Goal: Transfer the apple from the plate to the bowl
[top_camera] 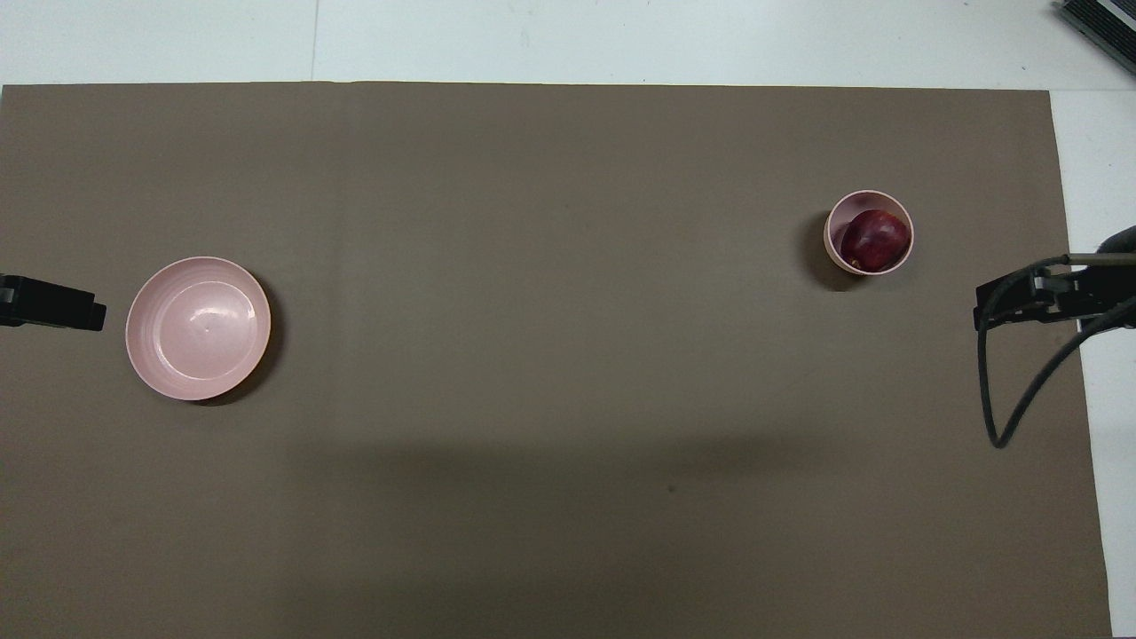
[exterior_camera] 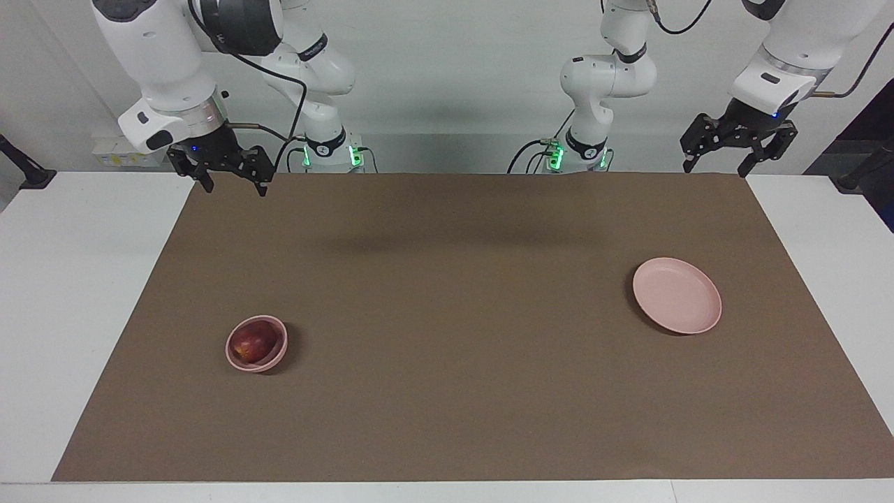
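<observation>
White walls back a white worktop [exterior_camera: 70, 293] covered by a brown mat [exterior_camera: 461, 328]. Apple [exterior_camera: 253, 342] sits inside the bowl [exterior_camera: 237, 362], toward the right arm's end of the worktop; in the overhead view it fills most of the bowl's opening and leans against one wall, so it looks dropped in rather than placed with care. Plate [exterior_camera: 676, 295] lies bare toward the left arm's end, well apart from the bowl and a bit nearer to the robots than the bowl. Judging by this layout the move is done: apple off plate, in bowl. Right hand [exterior_camera: 229, 171] hangs raised over the mat's edge at its own end, fingers spread wide, holding nothing. Left hand [exterior_camera: 737, 143] hangs raised over the mat's edge at its end, fingers also spread wide and empty. Both arms look parked up and out at their ends, probably to keep the cameras' line to the objects unblocked. Deep narrow bowl keeps the round apple from rolling, so it should stay put. Nothing else seems needed apart from a check that the apple has settled.
</observation>
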Controlling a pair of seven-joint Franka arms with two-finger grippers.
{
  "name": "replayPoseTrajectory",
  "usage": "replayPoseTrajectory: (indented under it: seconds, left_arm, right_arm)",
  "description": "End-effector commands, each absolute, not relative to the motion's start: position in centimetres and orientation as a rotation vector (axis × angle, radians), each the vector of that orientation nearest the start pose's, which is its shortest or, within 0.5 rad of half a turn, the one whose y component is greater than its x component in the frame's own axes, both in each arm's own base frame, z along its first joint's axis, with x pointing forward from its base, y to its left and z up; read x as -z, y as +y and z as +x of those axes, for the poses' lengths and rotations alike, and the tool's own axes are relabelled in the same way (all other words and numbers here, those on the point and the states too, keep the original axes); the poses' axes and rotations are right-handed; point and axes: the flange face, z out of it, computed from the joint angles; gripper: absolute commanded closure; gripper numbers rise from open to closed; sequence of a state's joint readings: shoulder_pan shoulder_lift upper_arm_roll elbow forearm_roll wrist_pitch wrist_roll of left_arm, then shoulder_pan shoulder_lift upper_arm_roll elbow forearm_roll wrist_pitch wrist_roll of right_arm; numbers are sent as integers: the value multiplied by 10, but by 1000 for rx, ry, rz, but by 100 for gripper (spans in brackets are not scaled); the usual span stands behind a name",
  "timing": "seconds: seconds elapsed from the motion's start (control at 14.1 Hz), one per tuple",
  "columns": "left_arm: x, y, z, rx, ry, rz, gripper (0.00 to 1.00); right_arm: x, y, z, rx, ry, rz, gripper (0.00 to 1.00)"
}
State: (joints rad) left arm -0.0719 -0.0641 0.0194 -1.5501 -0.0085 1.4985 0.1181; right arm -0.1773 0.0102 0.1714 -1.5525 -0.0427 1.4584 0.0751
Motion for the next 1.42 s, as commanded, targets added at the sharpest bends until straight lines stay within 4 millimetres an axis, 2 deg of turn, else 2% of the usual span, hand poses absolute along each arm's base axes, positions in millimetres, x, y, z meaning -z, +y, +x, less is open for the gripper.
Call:
replayPoseTrajectory:
  seconds: [0.0, 0.28, 0.64, 1.35]
  left_arm:
    - [-666, -29, 525, 26, 259, -3118, 0]
    - [-666, -27, 524, 26, 255, -3118, 0]
    - [-666, -28, 525, 23, 257, -3118, 0]
    - [-666, -27, 525, 24, 255, -3120, 0]
  right_arm:
    - [-620, -16, 548, -178, 129, -3145, 0]
    - [-619, -18, 548, -183, 117, -3162, 0]
    - [-628, -6, 545, -164, 85, -3172, 0]
    - [-628, -18, 544, -179, 124, -3155, 0]
